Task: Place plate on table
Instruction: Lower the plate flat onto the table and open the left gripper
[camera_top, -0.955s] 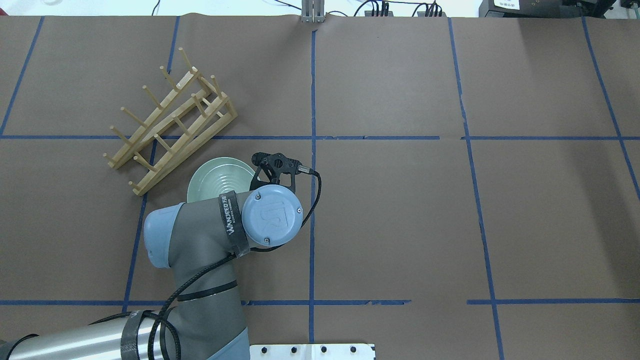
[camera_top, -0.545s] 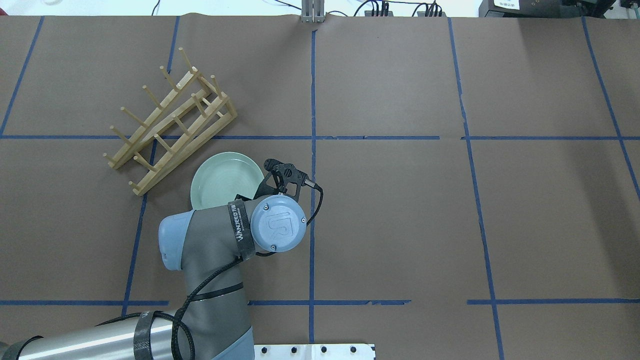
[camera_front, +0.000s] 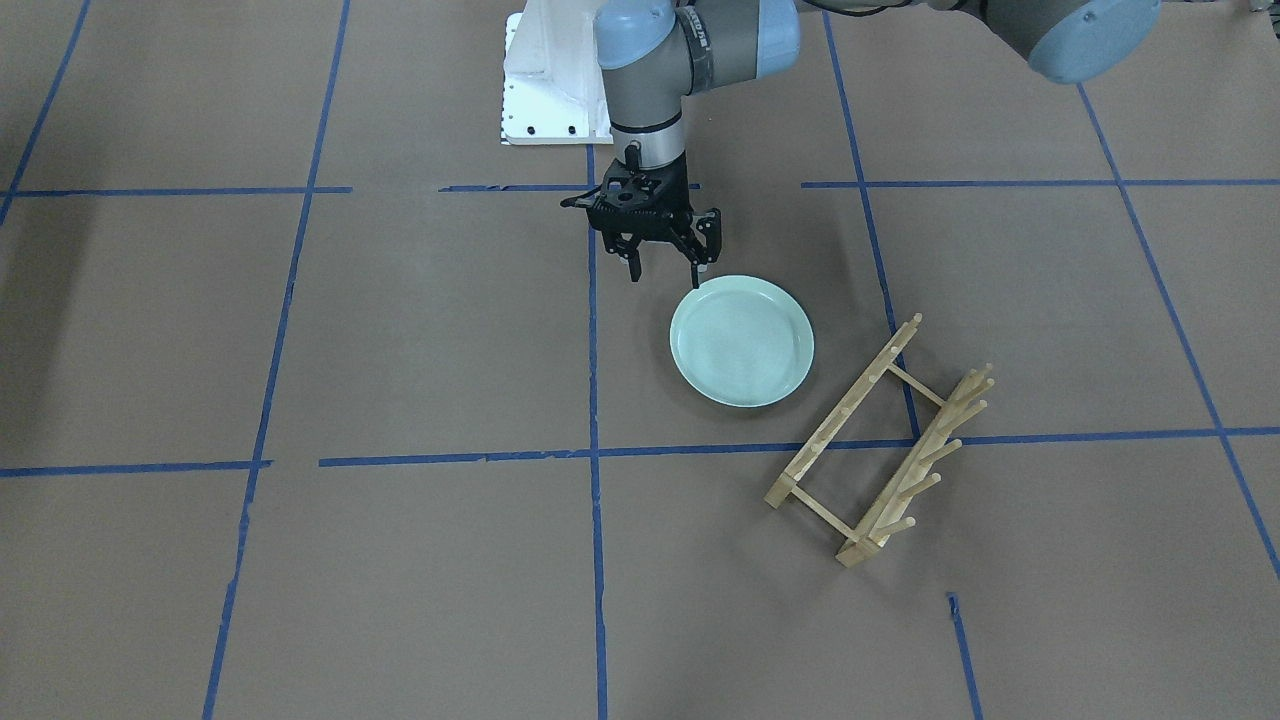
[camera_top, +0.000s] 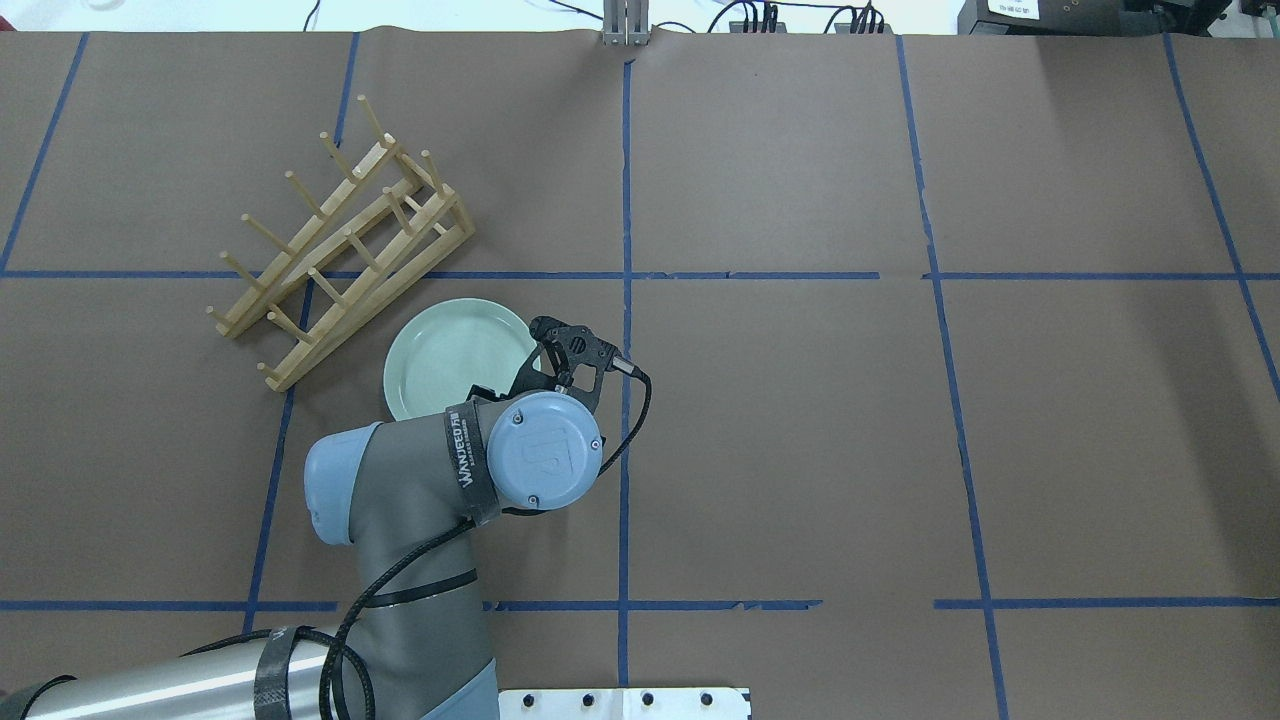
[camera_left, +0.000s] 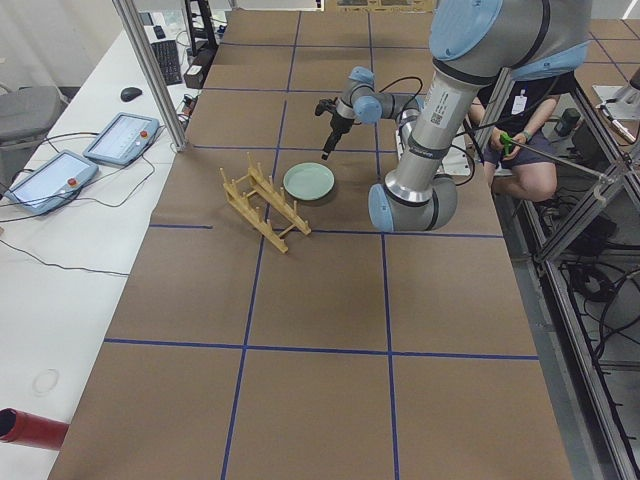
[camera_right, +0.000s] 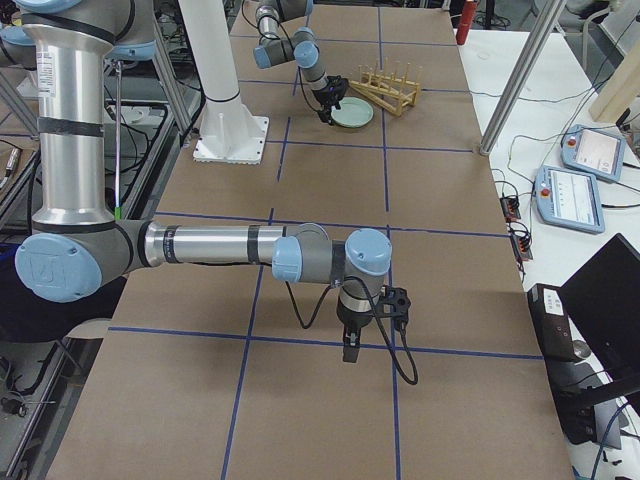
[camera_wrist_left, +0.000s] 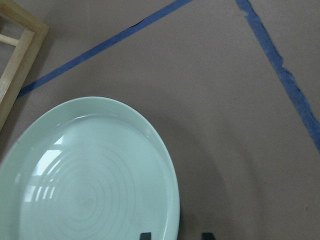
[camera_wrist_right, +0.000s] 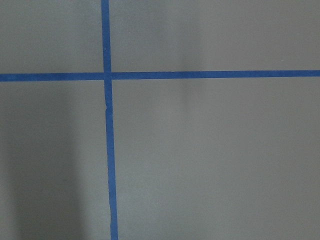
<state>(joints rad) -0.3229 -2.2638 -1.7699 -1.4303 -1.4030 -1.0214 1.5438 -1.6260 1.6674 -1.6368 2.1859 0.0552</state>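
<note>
Exterior front-facing, plate (camera_front: 742, 342) flat on table (camera_front: 400, 330), left end effector (camera_front: 666, 275) spread beside rim, right end effector (camera_right: 347, 352) unclear

Plate (camera_top: 455, 358) lies flat on table (camera_top: 800, 450), just beside rack (camera_top: 340, 240), on rack's robot side. Left gripper (camera_front: 665, 278) over plate's robot-side rim, one finger either side of it. Right gripper (camera_right: 347, 350) well apart, over table's right end.

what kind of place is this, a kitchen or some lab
Most likely a robotics lab: the table is brown, gridded with blue tape, a robot arm reaches over it, and teach pendants lie on the side bench.
</note>
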